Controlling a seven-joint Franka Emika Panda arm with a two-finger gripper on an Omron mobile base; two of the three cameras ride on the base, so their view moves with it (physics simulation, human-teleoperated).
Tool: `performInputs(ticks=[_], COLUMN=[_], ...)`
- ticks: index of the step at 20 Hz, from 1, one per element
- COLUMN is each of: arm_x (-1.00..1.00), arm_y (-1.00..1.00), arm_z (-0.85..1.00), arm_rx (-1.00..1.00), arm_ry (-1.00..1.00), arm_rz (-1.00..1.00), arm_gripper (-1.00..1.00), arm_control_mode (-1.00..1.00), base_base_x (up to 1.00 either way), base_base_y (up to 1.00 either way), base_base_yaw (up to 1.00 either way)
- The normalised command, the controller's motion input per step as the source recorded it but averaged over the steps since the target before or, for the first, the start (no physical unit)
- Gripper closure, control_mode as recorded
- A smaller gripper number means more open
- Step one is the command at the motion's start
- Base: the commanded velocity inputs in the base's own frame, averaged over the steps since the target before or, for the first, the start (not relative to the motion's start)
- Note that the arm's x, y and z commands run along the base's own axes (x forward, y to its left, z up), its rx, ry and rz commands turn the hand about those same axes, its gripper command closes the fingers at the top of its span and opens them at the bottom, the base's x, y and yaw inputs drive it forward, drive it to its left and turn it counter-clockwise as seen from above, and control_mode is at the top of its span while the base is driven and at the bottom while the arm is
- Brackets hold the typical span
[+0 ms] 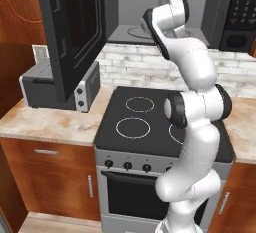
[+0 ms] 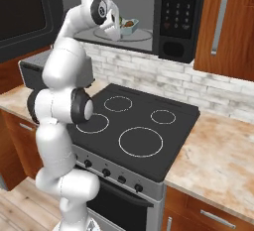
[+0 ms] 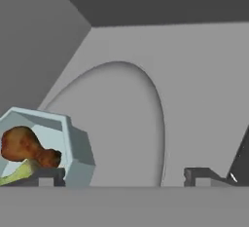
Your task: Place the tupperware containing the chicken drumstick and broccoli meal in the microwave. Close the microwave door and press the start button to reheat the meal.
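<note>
Two dark fingertips (image 3: 48, 176) of your gripper (image 3: 124, 177) stand wide apart at the bottom of the hand view, released and grasping nothing; the left one sits just in front of the tupperware (image 3: 73, 148), the right one well clear of it over bare floor. Item next outward: the tupperware, a pale blue-green tub, rests inside the microwave (image 2: 181, 22) on the round turntable (image 3: 121, 123), toward the left of the hand view; in the right base view it shows just beside the hand, on the plate within the cavity. Contents: one brown chicken drumstick (image 3: 24, 145) lying in the tub, and a pale green stalk of the broccoli (image 3: 17, 173) at its lower edge; the floret itself you cannot make out here. Surround: grey cavity walls and ceiling; the keypad panel (image 2: 179, 2) at the right side of the oven. Further out: the microwave door (image 1: 70, 32) stands swung open to the left, above a small grey toaster oven (image 1: 55, 84) on the counter; below the arm lies the black stove top (image 2: 134, 126). Step in hand, by judgement: placing looks complete, with the tub set down and let go. What the next move calls for: draw the hand straight back out of the cavity without brushing the tub's rim, then get behind the open door to push it shut; only after that does the start button come into play.
</note>
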Motion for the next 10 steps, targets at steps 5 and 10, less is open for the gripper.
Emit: performInputs(ticks=[5,10], arm_x=[-1.00,-1.00], arm_y=[0.03,0.04], arm_z=[-0.18,-0.12], arm_rx=[-0.08,-0.08], arm_ry=[-0.09,-0.07], arm_rz=[0.00,0.03], arm_gripper=[-1.00,-1.00], arm_control_mode=[-1.00,-1.00], base_base_x=[0.00,0.00], base_base_y=[0.00,0.00], base_base_yaw=[0.00,0.00])
